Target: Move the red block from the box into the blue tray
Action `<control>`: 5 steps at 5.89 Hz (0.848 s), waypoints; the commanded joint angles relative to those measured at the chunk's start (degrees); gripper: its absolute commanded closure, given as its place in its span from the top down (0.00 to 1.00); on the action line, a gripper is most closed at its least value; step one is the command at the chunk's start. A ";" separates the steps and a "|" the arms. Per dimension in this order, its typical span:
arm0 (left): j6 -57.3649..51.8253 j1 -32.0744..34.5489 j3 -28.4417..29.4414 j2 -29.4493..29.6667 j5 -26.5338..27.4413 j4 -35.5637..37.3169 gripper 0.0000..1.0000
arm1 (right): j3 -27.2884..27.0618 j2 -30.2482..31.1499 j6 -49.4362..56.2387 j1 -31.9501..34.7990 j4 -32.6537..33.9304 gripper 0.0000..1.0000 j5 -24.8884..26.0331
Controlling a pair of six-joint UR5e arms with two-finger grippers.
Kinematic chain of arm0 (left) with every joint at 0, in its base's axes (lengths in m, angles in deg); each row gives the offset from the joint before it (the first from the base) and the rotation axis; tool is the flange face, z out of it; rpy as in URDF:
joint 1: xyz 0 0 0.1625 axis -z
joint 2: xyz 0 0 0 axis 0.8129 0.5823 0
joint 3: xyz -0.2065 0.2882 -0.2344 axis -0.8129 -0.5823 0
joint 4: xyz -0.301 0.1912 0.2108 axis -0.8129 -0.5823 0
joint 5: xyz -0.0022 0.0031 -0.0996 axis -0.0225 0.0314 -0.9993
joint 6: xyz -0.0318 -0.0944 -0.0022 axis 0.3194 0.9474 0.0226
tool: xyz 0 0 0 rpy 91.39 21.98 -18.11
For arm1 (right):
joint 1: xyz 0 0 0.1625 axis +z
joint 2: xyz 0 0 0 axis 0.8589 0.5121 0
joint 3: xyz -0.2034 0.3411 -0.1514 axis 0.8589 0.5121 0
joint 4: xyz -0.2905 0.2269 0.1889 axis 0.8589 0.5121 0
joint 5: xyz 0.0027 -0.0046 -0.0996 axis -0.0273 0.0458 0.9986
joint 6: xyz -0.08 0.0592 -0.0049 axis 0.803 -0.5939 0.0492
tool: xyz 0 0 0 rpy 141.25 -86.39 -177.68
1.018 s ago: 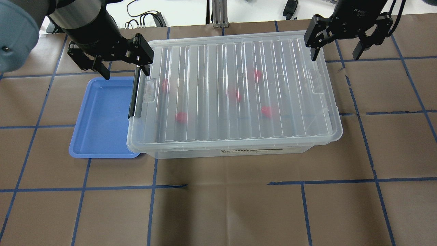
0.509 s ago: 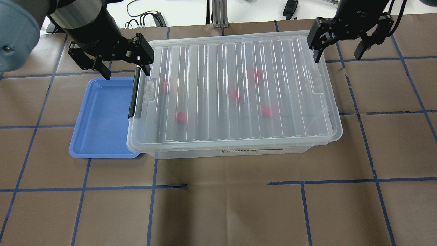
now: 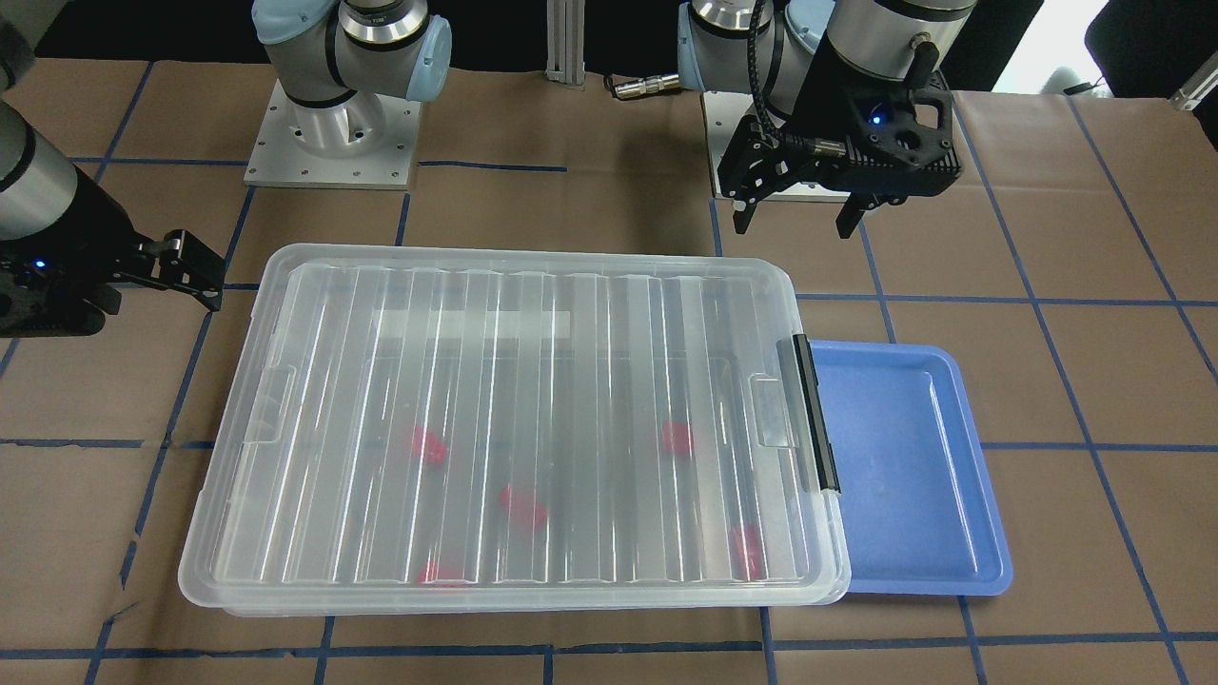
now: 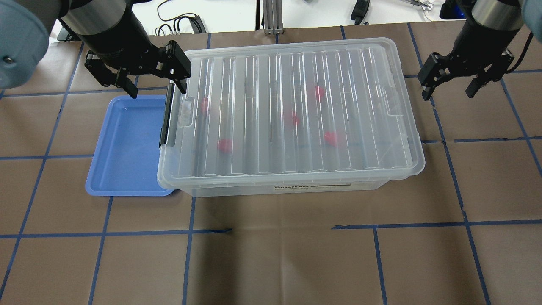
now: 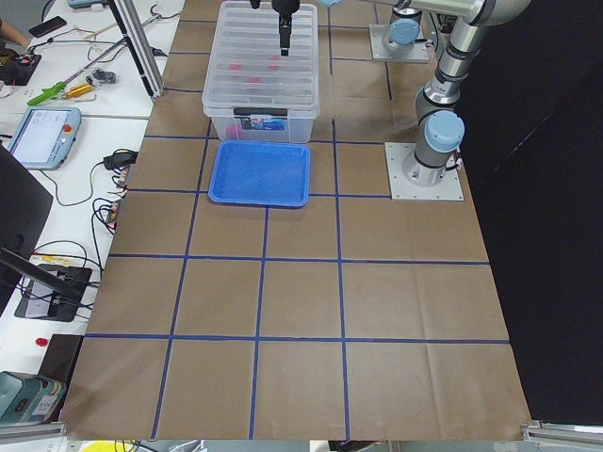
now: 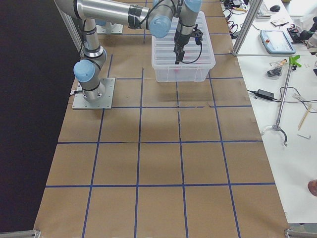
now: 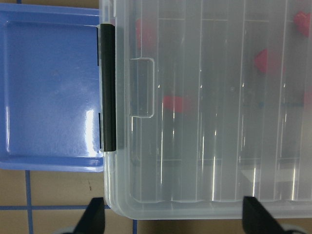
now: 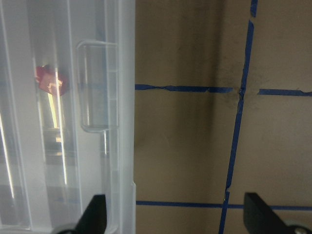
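The box (image 4: 296, 114) stands mid-table with its ribbed clear lid on and a black clip bar (image 4: 166, 118) at its left end. Several red blocks show blurred through the lid, among them one (image 4: 225, 145) near the clip end and one (image 4: 331, 138) further right. The blue tray (image 4: 127, 144) lies empty against the box's left end, partly under its rim. My left gripper (image 4: 156, 87) is open above the box's near left corner. My right gripper (image 4: 449, 91) is open above bare table just right of the box's right end.
Brown paper with blue tape lines (image 4: 271, 231) covers the table. The arm bases (image 3: 328, 143) stand on the near side of the box. The right wrist view shows the box's right lid handle (image 8: 97, 87) with a red block (image 8: 50, 80) beneath it.
My right gripper has moved off the box's right end, to the right and toward the front, and now hangs over the table beside the box. The left gripper has not moved.
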 commanded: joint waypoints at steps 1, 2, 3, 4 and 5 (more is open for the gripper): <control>0.04 0.06 -0.16 0.00 -0.01 0.00 0.98 | -11.00 0.96 0.11 -0.09 12.38 1.00 -0.75; 0.04 0.06 -0.25 -0.09 -0.01 0.00 0.98 | -11.57 0.96 0.03 0.17 12.44 1.00 -5.80; -0.05 0.06 -0.25 -0.09 -0.10 0.00 0.98 | -11.58 0.79 -0.06 0.26 12.44 1.00 -7.94; 0.04 0.06 -0.33 -0.18 -0.10 0.00 0.98 | -11.49 0.26 0.02 0.26 12.70 1.00 -7.53; -0.05 0.06 -0.42 -0.18 -0.10 0.00 0.98 | -11.58 -0.35 1.07 0.09 15.22 1.00 -6.22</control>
